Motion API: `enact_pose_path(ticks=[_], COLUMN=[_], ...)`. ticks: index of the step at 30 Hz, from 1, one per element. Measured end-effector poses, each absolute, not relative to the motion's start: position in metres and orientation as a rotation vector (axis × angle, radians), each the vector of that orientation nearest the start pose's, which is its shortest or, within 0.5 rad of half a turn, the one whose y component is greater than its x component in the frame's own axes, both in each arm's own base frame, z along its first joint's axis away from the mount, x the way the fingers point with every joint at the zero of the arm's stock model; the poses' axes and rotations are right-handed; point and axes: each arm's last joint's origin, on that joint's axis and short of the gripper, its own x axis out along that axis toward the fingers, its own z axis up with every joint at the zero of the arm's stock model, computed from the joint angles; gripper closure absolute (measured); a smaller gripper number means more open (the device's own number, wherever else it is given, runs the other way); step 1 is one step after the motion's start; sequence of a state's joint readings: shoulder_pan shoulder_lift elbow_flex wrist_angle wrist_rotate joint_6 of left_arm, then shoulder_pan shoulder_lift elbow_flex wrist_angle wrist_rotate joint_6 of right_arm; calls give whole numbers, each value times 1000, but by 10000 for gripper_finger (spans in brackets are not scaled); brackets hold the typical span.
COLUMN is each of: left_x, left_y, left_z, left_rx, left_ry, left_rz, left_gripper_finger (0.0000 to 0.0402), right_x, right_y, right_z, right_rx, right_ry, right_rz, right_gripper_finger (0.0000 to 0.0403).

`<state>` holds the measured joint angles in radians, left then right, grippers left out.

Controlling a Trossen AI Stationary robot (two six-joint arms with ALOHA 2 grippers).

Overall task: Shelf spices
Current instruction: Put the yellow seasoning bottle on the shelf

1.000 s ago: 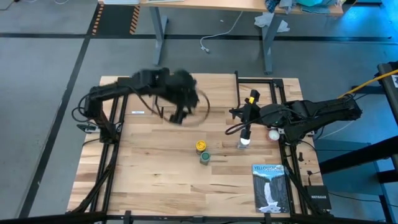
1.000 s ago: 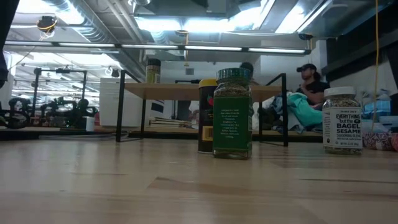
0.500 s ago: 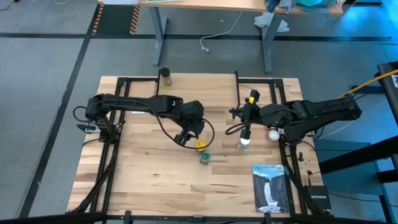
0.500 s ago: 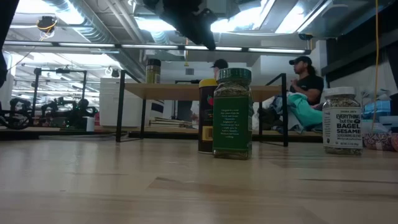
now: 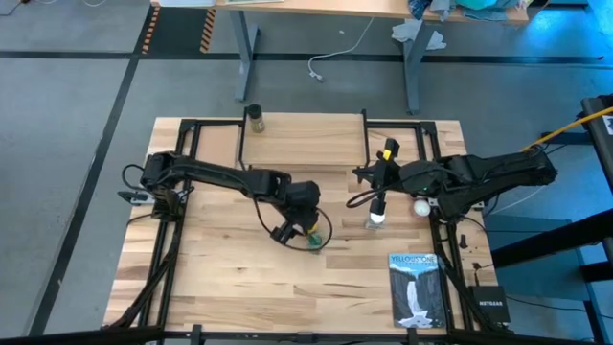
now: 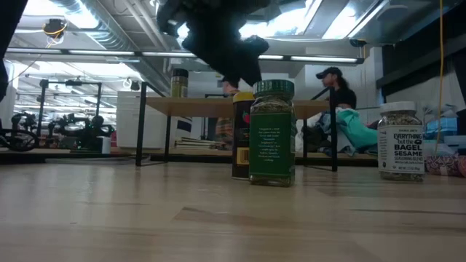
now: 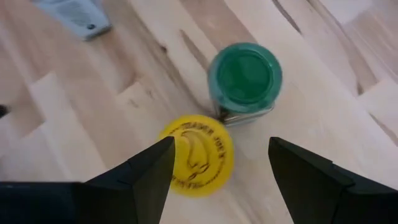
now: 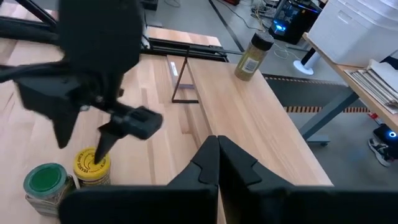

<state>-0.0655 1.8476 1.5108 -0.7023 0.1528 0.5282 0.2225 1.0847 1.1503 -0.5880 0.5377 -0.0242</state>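
1. Left gripper (image 5: 308, 226): reaches to the middle of the desk and hangs directly over the yellow-lidded jar. In the left wrist view its fingers (image 7: 149, 171) are spread apart, one on each side of the yellow lid, with nothing grasped between them. In the low view it (image 6: 244, 73) shows dark, just above that jar's top.
2. Yellow-lidded jar (image 7: 197, 154): dark body, upright on the desk near its centre, not on the shelf. In the low view it (image 6: 240, 138) stands behind the green jar and is partly hidden by it.
3. Green jar (image 5: 315, 243): upright, just beside the yellow-lidded jar on the side toward the desk's near edge; whether the two touch cannot be told.
4. White-lidded jar (image 5: 374, 219): clear, upright right of centre, directly below the right arm. Its label (image 6: 398, 149) reads "Everything but the bagel sesame".
5. Dark-lidded jar (image 5: 255, 117): upright on the shelf's plank, at its left end near the desk's far edge.
6. Shelf (image 5: 306, 129): light plank on thin black legs along the desk's far edge, carrying only the dark-lidded jar.
7. Right gripper (image 5: 359, 173): waits above the right half of the desk, fingers (image 8: 205, 168) pressed together, grasping nothing.
8. Book (image 5: 418, 287): blue and white, lying flat near the desk's near right corner.
9. Person (image 6: 336, 91): capped, beyond the desk in the low view.
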Motion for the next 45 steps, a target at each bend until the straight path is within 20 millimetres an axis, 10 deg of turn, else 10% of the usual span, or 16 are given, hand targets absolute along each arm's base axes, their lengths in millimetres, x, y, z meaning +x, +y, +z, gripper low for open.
enact_pose_path(ticks=[45], left_x=[398], left_y=[-41], left_z=[261], left_rx=[426], left_ry=[1037], left_rz=[-241], left_gripper_finger=[148], right_x=[216], right_y=[34], right_z=[361], right_rx=[-228], right_ry=[500], right_rz=[-300], right_gripper_finger=[402])
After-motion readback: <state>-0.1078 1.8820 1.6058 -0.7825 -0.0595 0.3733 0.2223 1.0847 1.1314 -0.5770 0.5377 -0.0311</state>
